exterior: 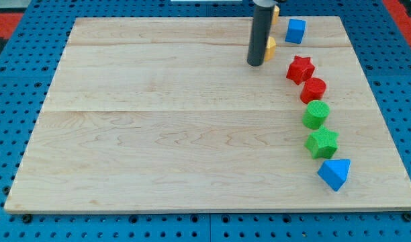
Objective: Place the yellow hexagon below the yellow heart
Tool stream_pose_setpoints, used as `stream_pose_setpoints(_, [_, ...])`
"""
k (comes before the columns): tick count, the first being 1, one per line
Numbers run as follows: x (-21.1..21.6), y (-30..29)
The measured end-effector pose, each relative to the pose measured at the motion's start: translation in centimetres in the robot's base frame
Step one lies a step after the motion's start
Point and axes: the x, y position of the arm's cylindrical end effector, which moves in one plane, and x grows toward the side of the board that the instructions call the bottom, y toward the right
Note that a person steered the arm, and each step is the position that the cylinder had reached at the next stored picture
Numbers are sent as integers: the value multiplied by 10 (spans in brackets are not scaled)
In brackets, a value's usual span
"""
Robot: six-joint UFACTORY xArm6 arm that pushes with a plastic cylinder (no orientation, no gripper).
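Wooden board (158,128) is viewed from above, over a blue pegboard surround (11,74). No claw is fitted; there is only a dark rod, so nothing is grasped or released. My tip (255,64) is set down near the view's top, right of centre.

Two yellow pieces are mostly hidden behind the rod. One yellow block (270,47) shows just at the rod's right, touching or nearly touching it. A second yellow block (275,11) peeks out at the view's top edge. Which is the hexagon and which the heart cannot be told; shapes are masked.

To the right, a curved line is noted: blue cube (296,30), red star (300,69), red cylinder (313,89), green cylinder (316,115), green star (322,142), blue triangle (335,173).

Risks judged from here:
- The wrong yellow piece may be pushed, since identity is obscured.
- An off-centre push may let the lower yellow block slip round the rod.
- A rightward push may drive it into the nearby blue cube or red star.
- The upper yellow piece lies at the board's edge and may be knocked off.
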Motion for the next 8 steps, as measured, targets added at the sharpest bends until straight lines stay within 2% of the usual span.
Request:
stream_pose_setpoints(1, [-16, 12])
stream_pose_setpoints(2, [17, 12])
stream_pose_setpoints(3, [23, 36])
stream_pose_setpoints(4, [4, 21])
stream_pose_setpoints(5, [-19, 30])
stream_pose_setpoints(7, [-11, 61])
stream_pose_setpoints(8, [-28, 62])
